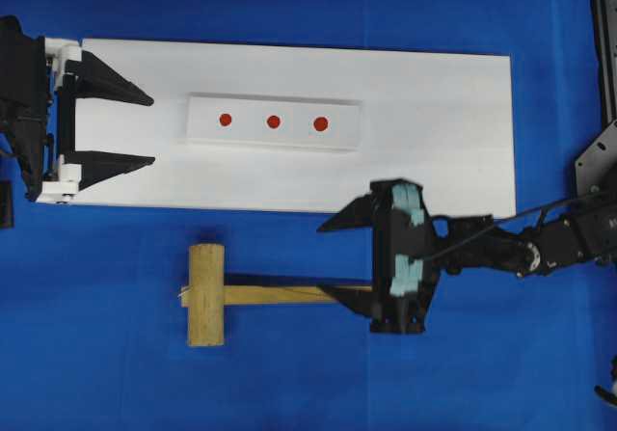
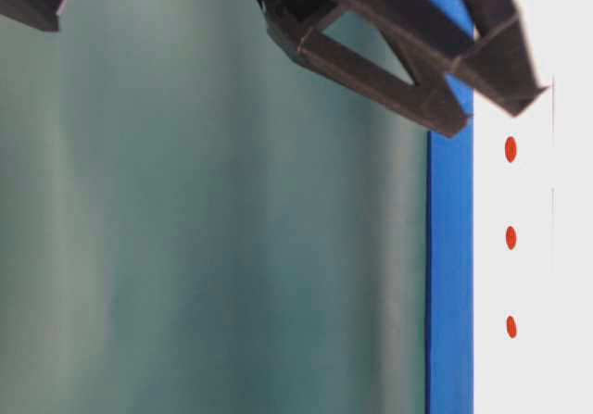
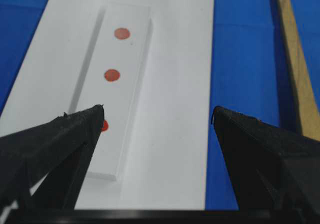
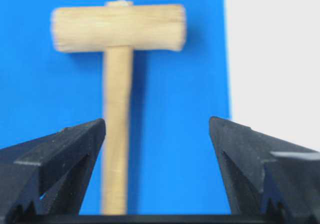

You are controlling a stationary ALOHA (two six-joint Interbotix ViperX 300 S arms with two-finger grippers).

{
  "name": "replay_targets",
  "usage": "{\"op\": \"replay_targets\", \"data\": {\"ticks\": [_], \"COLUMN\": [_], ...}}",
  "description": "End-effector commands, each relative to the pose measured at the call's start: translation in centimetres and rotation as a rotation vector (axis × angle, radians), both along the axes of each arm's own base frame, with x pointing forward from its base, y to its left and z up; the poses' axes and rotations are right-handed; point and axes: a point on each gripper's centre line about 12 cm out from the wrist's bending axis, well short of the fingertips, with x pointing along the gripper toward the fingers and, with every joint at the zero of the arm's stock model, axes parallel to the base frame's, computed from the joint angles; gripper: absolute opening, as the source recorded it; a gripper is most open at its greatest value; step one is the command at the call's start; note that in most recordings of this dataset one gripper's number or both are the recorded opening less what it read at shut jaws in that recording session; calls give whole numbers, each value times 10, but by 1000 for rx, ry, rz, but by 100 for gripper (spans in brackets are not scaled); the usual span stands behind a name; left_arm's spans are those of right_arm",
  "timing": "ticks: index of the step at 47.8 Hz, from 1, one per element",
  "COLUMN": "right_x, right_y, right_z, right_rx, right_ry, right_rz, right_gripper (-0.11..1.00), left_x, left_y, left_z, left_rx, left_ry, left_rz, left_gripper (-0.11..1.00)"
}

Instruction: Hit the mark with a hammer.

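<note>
Below the middle of the overhead frame, the light-brown wooden hammer (image 1: 206, 294) lies flat on the blue table (image 1: 96, 373), with its thick cylindrical head at the left and its long, thin, squared handle running to the right. The right pincer (image 1: 347, 262) is at the handle's far end, its black fingers pointing left and spread wide, released; one finger lies over the handle's end and the other reaches up toward the lower edge of the long white rectangular board (image 1: 434, 113). From the right wrist view the handle passes just inside the left finger, and whether that finger touches it I cannot tell; nothing is clamped between the fingers.

Across the upper half of the overhead frame the board lies on the table. A smaller raised white strip (image 1: 273, 122) sits on it left of centre and carries 3 red round marks (image 1: 273, 121) in a row. The left pincer (image 1: 149, 127) is at the board's left end, its black fingers spread wide, released, holding nothing and pointing right toward the strip. The hammer is well apart from the marks, off the board.
</note>
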Motion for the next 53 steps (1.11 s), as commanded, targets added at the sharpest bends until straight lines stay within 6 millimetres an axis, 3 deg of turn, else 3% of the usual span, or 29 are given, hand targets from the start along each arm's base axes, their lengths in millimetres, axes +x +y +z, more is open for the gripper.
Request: {"op": "replay_targets", "data": {"ticks": [1, 14, 24, 36, 53], "right_x": [0, -13, -21, -34, -107], "right_y": [-18, -82, -114, -116, -112], "right_z": [14, 22, 22, 37, 73], "right_rx": [-1, -43, -32, -32, -79], "right_ry": [-38, -55, -47, -86, -257], "right_rz": [-43, -130, -141, -100, -81], "right_gripper": [76, 76, 76, 76, 76], "left_x": [2, 2, 1, -2, -33], "left_y": [0, 0, 0, -1, -9], "left_z": [6, 5, 5, 8, 25], "left_rx": [5, 6, 7, 12, 83], "left_ry": [-23, -21, -19, -36, -168], "left_rz": [-3, -3, -4, -5, -53], "left_gripper": [87, 87, 87, 87, 87]}}
